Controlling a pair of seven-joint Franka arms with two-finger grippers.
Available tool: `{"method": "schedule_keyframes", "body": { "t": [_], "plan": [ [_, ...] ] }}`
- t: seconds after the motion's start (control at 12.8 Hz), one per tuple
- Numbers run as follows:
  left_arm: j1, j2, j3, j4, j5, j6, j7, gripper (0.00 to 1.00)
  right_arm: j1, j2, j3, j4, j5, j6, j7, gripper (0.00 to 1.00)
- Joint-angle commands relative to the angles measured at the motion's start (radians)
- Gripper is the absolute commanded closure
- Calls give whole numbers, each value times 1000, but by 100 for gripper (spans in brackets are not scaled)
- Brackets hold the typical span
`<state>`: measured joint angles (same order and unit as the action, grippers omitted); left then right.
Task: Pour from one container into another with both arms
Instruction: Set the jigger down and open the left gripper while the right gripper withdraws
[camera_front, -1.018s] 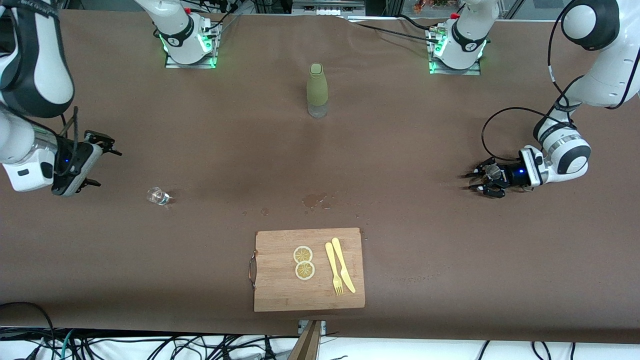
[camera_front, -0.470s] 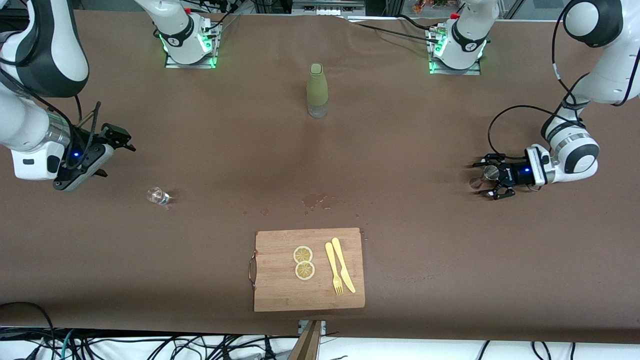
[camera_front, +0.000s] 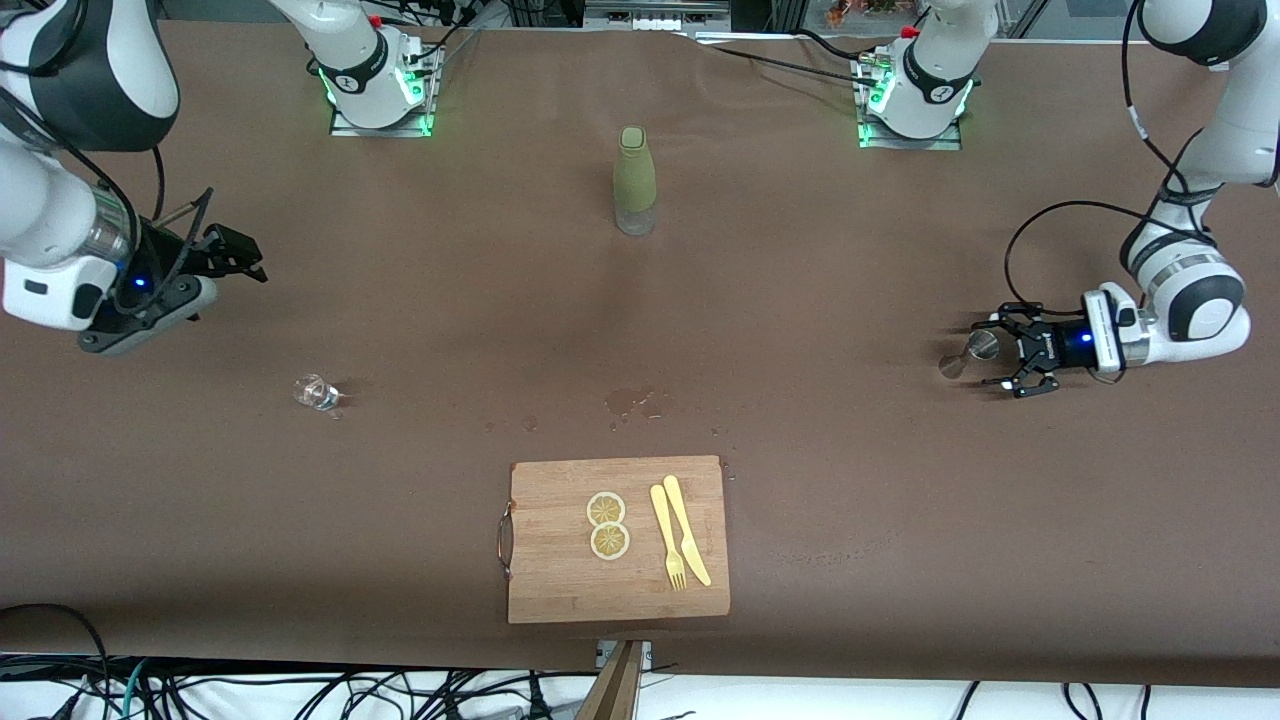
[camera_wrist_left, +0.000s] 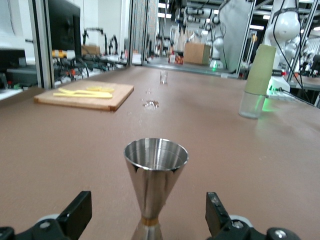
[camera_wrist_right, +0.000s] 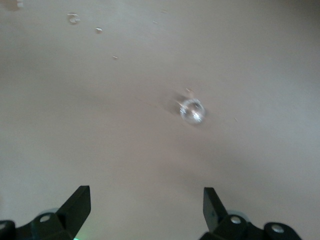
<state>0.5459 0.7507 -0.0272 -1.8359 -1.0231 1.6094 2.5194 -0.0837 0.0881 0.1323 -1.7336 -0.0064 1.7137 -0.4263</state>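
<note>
Jigger (camera_wrist_left: 155, 187) stands on the tabletop (camera_front: 800, 300), just before your released left end effector (camera_front: 1008, 360); small glass (camera_front: 316, 391) stands apart, below your released right end effector (camera_front: 215, 262). Either stage fits: before pouring or after.

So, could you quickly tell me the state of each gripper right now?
Left gripper: open, beside the steel jigger, holding nothing.
Right gripper: open, above the table, holding nothing.

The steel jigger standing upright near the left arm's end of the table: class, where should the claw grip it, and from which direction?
Grip the jigger at its narrow waist, where the two cones meet. Come in level with the table, as the open left claw is already lined up, one finger on each side. It stands upright with the wide cup on top, so the flared cones would probably resist slipping up or down.
</note>
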Motion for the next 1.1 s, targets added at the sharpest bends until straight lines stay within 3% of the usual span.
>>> {"method": "schedule_keyframes", "body": {
  "t": [0.0, 0.16, 0.31, 0.63, 1.02],
  "plan": [
    [37, -128, -4, -23, 92, 43, -111, 0, 1, -57, 12, -26, -61, -40, 157, 0],
    [48, -204, -4, -23, 142, 85, -193, 0, 18, -60, 3, -9, -55, -86, 240, 0],
    [46, -295, -4, -25, 220, 121, -330, 0, 86, -59, -70, 40, -58, -129, 363, 0],
    [-4, -467, -7, -25, 375, 127, -730, 0, 111, -60, -134, 98, -50, -140, 429, 0],
    [-124, -695, -7, -75, 535, 127, -1283, 0, 125, -54, -161, 207, -53, -220, 443, 0]
  ]
}}
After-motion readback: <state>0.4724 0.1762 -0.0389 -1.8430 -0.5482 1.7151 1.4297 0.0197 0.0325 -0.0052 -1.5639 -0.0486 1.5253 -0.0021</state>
